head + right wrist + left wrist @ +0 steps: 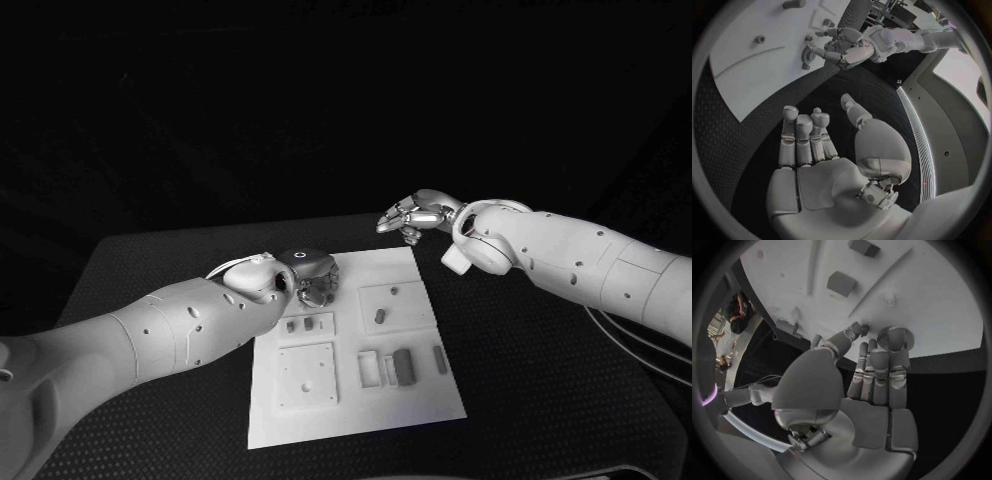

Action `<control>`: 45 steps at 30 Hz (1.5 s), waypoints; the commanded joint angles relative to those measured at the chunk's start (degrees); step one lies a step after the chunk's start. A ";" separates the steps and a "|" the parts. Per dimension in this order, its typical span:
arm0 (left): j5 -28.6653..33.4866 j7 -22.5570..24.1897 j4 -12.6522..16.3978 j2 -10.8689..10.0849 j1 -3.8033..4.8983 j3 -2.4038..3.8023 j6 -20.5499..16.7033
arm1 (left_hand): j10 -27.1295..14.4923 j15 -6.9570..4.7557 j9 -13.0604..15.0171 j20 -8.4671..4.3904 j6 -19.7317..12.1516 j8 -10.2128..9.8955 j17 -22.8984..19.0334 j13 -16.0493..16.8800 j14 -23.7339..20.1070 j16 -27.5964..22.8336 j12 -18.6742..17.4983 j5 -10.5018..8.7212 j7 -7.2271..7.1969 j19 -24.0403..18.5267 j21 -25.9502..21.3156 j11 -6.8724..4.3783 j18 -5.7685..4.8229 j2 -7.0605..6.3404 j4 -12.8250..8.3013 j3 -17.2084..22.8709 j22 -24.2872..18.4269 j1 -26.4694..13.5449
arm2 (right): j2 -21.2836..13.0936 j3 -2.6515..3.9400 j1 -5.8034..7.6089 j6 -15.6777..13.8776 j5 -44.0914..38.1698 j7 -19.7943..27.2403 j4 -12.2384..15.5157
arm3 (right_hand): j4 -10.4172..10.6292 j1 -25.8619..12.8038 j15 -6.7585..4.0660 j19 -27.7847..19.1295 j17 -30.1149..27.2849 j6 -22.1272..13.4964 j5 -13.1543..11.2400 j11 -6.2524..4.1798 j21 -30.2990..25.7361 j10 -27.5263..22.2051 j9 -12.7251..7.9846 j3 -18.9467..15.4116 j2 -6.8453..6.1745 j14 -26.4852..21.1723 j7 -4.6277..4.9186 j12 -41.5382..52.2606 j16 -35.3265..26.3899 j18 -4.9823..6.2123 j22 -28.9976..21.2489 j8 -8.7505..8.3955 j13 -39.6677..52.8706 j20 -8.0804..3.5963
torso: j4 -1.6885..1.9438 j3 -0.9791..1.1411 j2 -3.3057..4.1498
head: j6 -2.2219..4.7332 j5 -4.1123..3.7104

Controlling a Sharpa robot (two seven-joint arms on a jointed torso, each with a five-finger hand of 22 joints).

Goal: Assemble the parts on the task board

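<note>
Black table (pixel 159 270) under darkness bears the white task board (pixel 418 405).

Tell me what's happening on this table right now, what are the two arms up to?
A two-armed robot is working over a white task board holding small parts. Its left hand hovers low over the board's far left corner, fingers curled, holding nothing visible. The right hand hangs beyond the board's far edge, over the black table, open and empty. Several parts lie in the board's recesses, so assembly looks unfinished.
</note>
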 commanded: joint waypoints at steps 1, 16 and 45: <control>-1.91 1.13 -0.53 0.48 -0.05 0.02 2.06 | 0.61 -0.01 -0.08 0.01 0.36 0.30 0.09 -0.10 0.39 0.32 -0.36 -0.04 0.00 0.48 0.31 -0.04 6.25 0.68 0.03 0.43 0.16 0.08 | 0.09 0.02 0.00 -0.12 -0.34 0.02 0.24 | 0.02 0.01 -0.39 0.44 -0.08 0.00 0.34 -0.03 0.02 -0.06 -0.08 0.30 0.42 0.19 0.37 0.25 0.20 0.67 -0.01 -0.19 -0.08 -0.13 | -0.08 0.03 0.06 | 0.01 0.05; -1.91 1.17 -1.00 0.47 -0.42 0.03 1.63 | 2.08 -0.35 -0.27 -0.18 0.98 0.46 0.35 -0.36 1.05 0.66 -0.54 -0.05 -0.11 0.87 0.72 -0.40 6.39 1.40 0.04 0.88 1.06 0.57 | 0.10 0.02 0.01 -0.09 -0.33 0.00 0.50 | 0.00 0.02 -0.40 0.50 -0.10 -0.01 0.34 -0.04 0.03 -0.01 -0.08 0.31 0.40 0.25 0.36 0.27 0.21 0.67 -0.02 -0.19 -0.12 -0.15 | 0.03 0.04 -0.03 | -0.20 -0.49; -1.60 1.85 -1.97 1.43 -0.62 0.03 3.10 | 3.95 -0.75 -0.54 -0.52 1.86 0.66 0.53 -0.42 1.43 0.71 -0.67 -0.06 0.00 1.09 0.93 -0.81 6.24 2.59 0.10 0.93 1.86 -0.38 | 0.21 0.02 0.01 -0.16 -0.30 0.00 0.57 | 0.01 0.01 -0.42 0.59 -0.14 0.01 0.34 -0.05 0.06 0.09 -0.07 0.31 0.40 0.35 0.35 0.32 0.24 0.67 -0.03 -0.17 -0.17 -0.19 | 0.03 0.05 0.09 | -0.57 -0.79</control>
